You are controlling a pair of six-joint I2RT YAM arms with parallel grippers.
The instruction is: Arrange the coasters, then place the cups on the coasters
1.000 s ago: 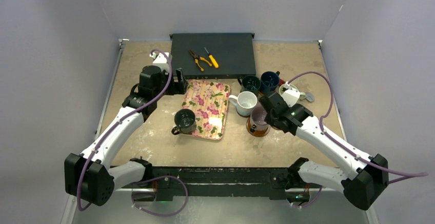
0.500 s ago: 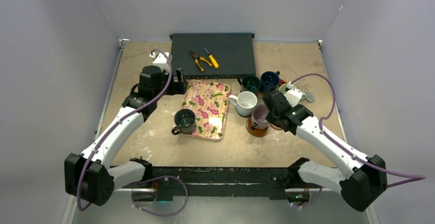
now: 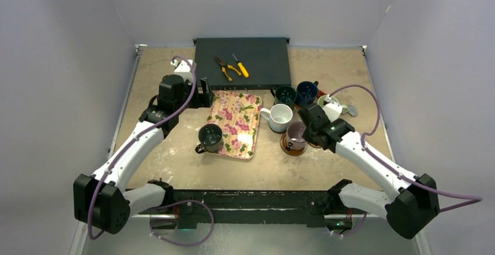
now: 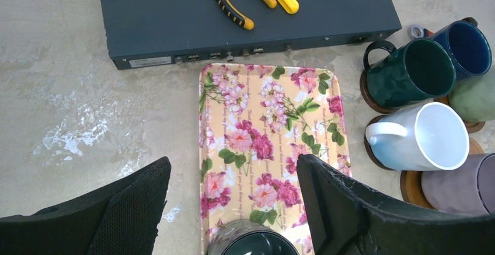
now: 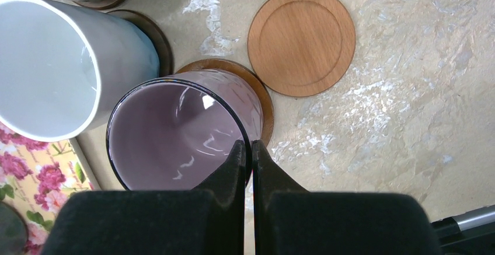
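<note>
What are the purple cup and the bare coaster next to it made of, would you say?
The purple cup: probably glass, possibly glazed ceramic; thin translucent-looking wall, glossy highlights inside, dark rim. The bare coaster: wood, matte light orange-tan; fine grain shows, with a turned ring groove near its edge.

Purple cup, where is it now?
Top view, right of centre: the purple cup is over a coaster beside the white cup, right gripper pinching its rim.

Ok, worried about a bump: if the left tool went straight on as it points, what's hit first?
Probably the dark flat box behind the floral tray, framed between the open fingers of the left tool; depth is unclear.
</note>
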